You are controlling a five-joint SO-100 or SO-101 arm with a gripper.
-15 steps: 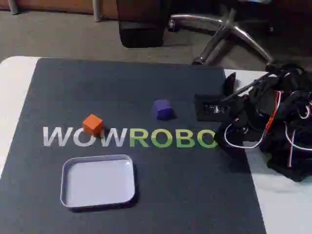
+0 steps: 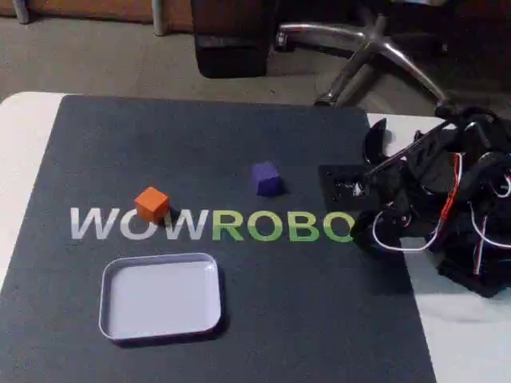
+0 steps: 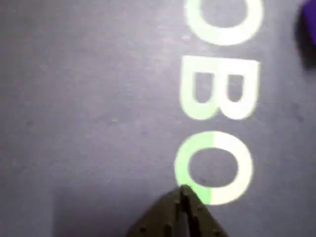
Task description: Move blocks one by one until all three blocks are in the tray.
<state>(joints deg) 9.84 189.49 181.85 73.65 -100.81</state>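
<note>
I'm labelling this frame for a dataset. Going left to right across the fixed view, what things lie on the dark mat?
Tray and orange block overlap in left-right span, so roughly: tray's left edge first, then the orange block → purple block → the arm's gripper, at the mat's right edge.

You have a white table (image 2: pixel 24 128) carrying a dark mat (image 2: pixel 239 303) lettered WOWROBO. On the mat: tray (image 2: pixel 160 333) just below the lettering; orange block (image 2: pixel 152 204) touching its top edge; purple block (image 2: pixel 266 179) above it, apparently clear of the letters.
</note>
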